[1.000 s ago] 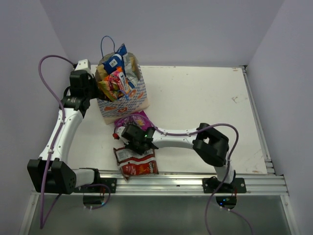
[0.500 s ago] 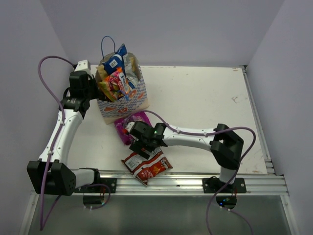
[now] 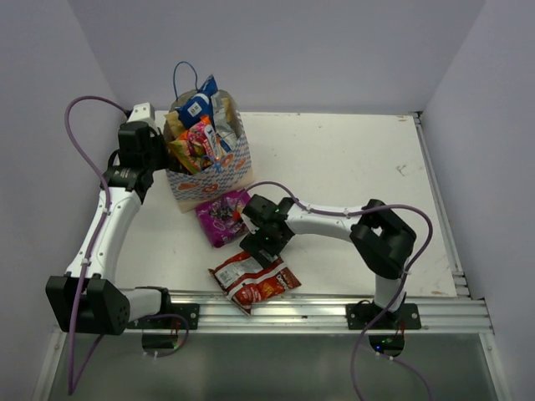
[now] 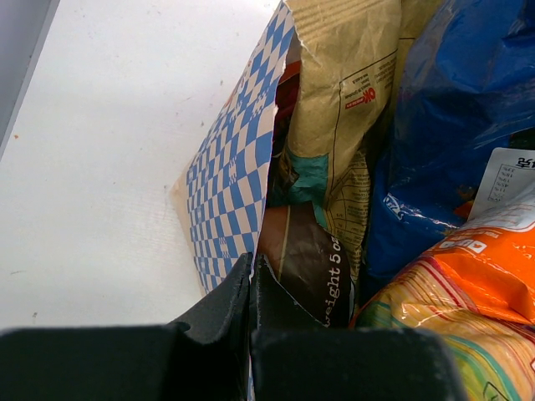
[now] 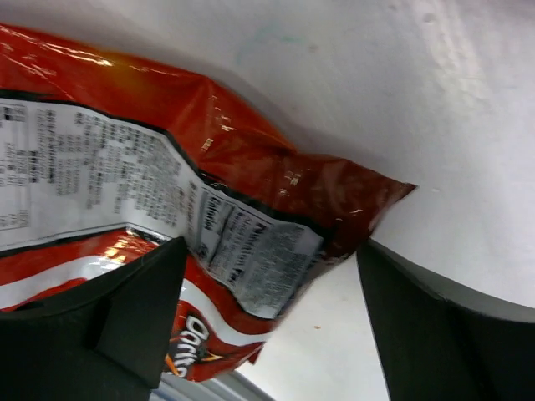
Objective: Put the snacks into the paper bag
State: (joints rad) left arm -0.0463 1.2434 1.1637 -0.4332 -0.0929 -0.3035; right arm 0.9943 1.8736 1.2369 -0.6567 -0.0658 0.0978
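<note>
1. A tan paper bag (image 3: 216, 180), its band checkered blue and white, stands upright at the far left of the table (image 3: 359, 167), crammed with crinkly foil packets (image 3: 201, 134) that stick up above its rim.
2. The left gripper (image 4: 251, 288) is pinched tight on the bag's left wall.
3. A glossy silver-red chip packet (image 3: 253, 282) lies flat just beside the near metal rail (image 3: 334, 311); a purple packet (image 3: 221, 216) lies between it and the bag.
4. The right gripper (image 5: 276, 326) hovers over the chip packet, fingers spread wide, gripping nothing.
5. Smooth white tabletop stretches off to the right of that arm.
</note>
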